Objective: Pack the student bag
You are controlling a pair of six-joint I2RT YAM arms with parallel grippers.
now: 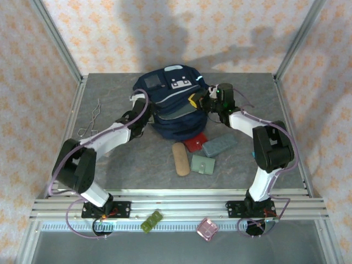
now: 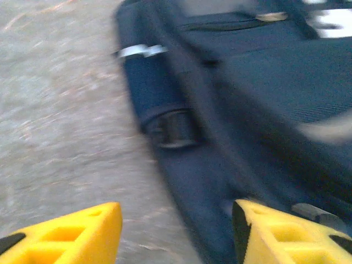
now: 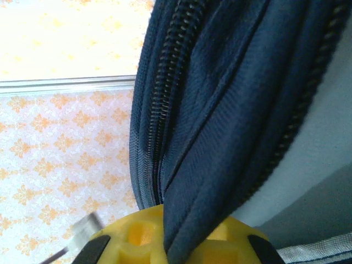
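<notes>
**Right gripper pinches the bag's zip edge while the left stands open at its side**

From above, the student bag [image 1: 168, 104], a large navy-blue fabric backpack with a pale stripe and white and grey patches, lies at the far middle of the grey table [image 1: 137, 170]. The left gripper [image 1: 142, 105] is against the bag's left flank and the right gripper [image 1: 195, 100] against its right. Just in front of the bag lie a flat red item [image 1: 194, 143], a grey-green pouch [image 1: 220, 145], a tan oblong case [image 1: 180, 159] and a small green wallet [image 1: 203, 164].

The left wrist view is blurred. Its yellow fingers [image 2: 71, 236] are spread wide with nothing between them. The bag's side pocket and a dark strap buckle [image 2: 173, 129] are just ahead.

In the right wrist view the yellow fingers [image 3: 137, 242] are clamped on a fold of the bag's navy cloth, right beside a zip track [image 3: 165, 99].

The hold looks thin to me. A pull could let the cloth slide out, or drag the whole soft bag over the things in front of it. The open left fingers could also catch on that buckle.

I can read no brand or lettering. The patches are too small to make out from above.
</notes>
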